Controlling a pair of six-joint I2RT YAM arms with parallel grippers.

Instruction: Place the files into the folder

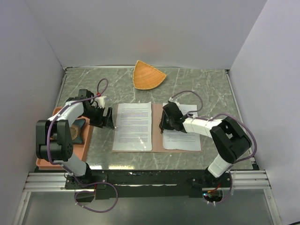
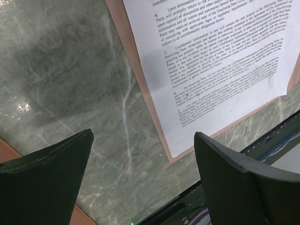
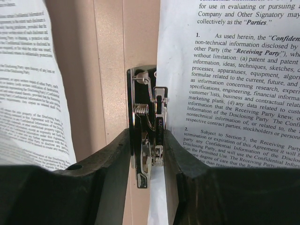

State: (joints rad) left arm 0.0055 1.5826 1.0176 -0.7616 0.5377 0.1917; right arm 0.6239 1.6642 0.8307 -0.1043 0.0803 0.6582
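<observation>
The files (image 1: 133, 126) lie as two printed white sheets on the open folder (image 1: 157, 140), which lies flat in the middle of the table (image 1: 201, 84). The left sheet (image 2: 211, 70) covers the folder's left half, and the right sheet (image 1: 185, 138) covers the right half, its near edge stopping just short of the card's. A bare reddish-brown strip (image 3: 110, 70) runs between them along the fold.

At the right side of that strip, against the right sheet's left edge, sits the metal clip (image 3: 146, 117). The right gripper (image 1: 164, 124) comes in from the right and its fingers (image 3: 108, 178) pinch the clip, one pad on each side with the spring between them. Whether the clip's plate lies over the sheet's edge or just beside it, I cannot tell.

The left gripper (image 1: 108, 119) hangs just left of the left sheet, apart from it. Its fingers (image 2: 47, 164) are spread wide with only bare marble between them, and the folder's left edge and the sheet lie beyond the tips to the right.

Further out, a salmon-orange tray (image 1: 84, 145) sits at the near left under the left arm, and an orange fan-shaped dish (image 1: 147, 75) rests at the far side of the table, well apart from the folder
</observation>
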